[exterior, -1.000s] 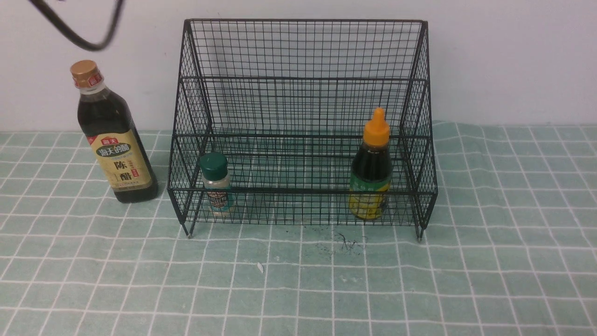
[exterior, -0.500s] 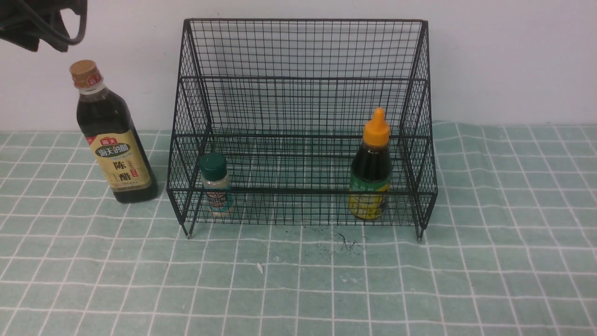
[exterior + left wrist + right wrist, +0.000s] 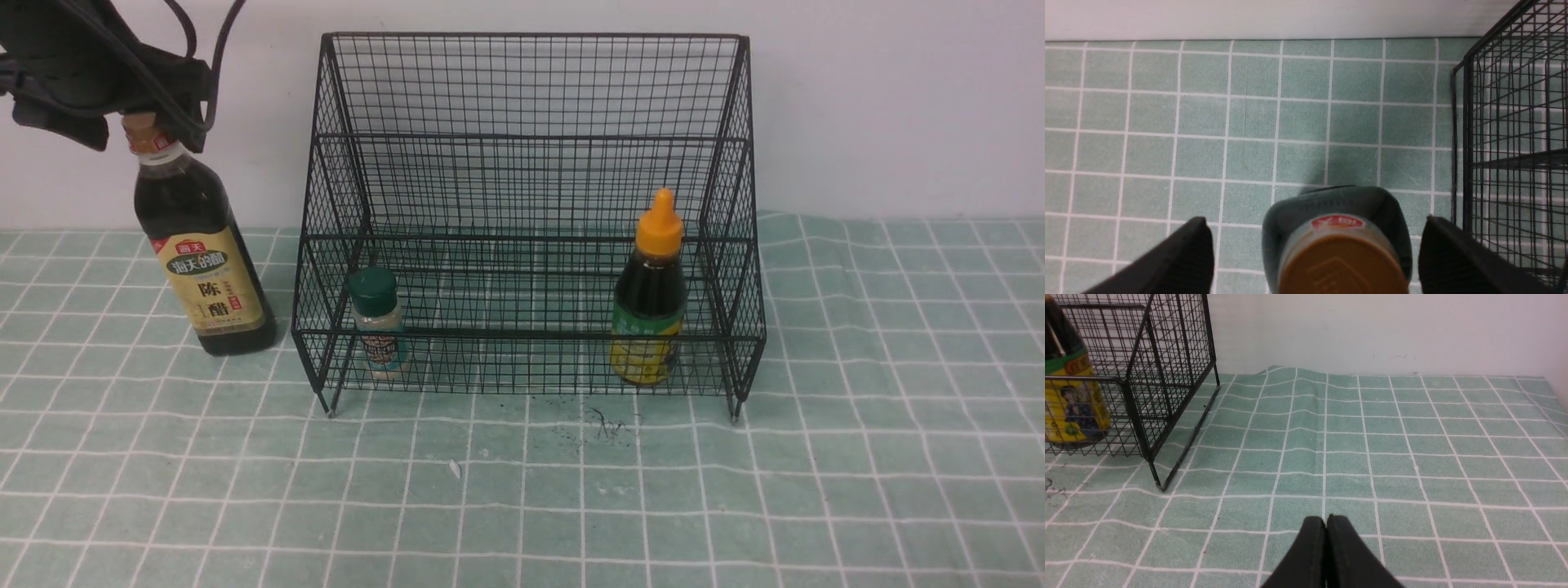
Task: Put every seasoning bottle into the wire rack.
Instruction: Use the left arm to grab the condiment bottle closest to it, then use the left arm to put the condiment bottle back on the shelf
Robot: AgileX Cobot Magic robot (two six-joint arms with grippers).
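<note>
Left gripper (image 3: pixel 1314 220): newly lowered over vinegar bottle (image 3: pixel 204 261) — jaws now spread, flanking gold cap (image 3: pixel 1343 265), not touching.
Right gripper (image 3: pixel 1326 522): pressed together, idle.
Vinegar bottle: outside wire rack (image 3: pixel 531 82), just left — last to load.

The vinegar bottle (image 3: pixel 198 249) has a label reading 海天 and 陈醋

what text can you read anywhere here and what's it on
"陈醋": large dark characters on the vinegar bottle's tan label.
"海天": white on the red tab at the top of that label.
Dark oval under the tab: looks like "海天的醋", not certain.
Red band at its neck: white marks, too blurred to read.
Shaker jar label: blurred, unreadable.
Orange-cap bottle label: print too small to read.
</note>
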